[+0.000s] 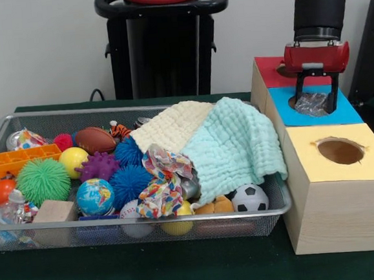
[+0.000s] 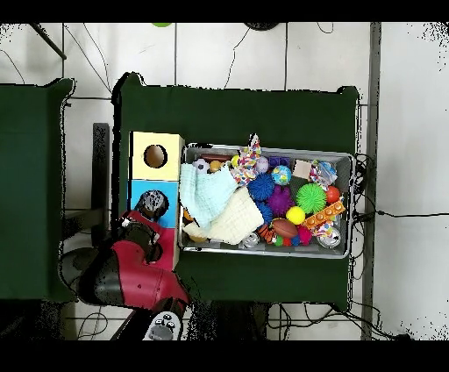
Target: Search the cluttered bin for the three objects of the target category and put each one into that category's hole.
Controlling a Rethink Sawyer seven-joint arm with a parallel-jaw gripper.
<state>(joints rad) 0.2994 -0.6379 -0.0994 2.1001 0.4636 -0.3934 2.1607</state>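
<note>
My gripper [image 1: 317,109] hangs over the blue section [image 1: 352,111] of the wooden sorting box, right above that section's hole. A crumpled piece of clear plastic [image 1: 312,104] sits between the fingers; the gripper is shut on it, and its lower edge reaches the hole's rim. Seen from overhead, the gripper [image 2: 151,206] covers the blue hole. The yellow section's hole [image 1: 340,150] is uncovered, and the red section [image 1: 269,68] lies behind the gripper. Another clear plastic item [image 1: 8,209] lies in the wire bin [image 1: 107,110] at its left front corner.
The bin holds a cream cloth [image 1: 173,125] and a mint cloth [image 1: 236,142] draped over its right side. With them are spiky balls, a globe ball [image 1: 94,196], a soccer ball [image 1: 250,198], a toy football [image 1: 95,139], an orange tray [image 1: 20,159] and a wooden block [image 1: 53,211].
</note>
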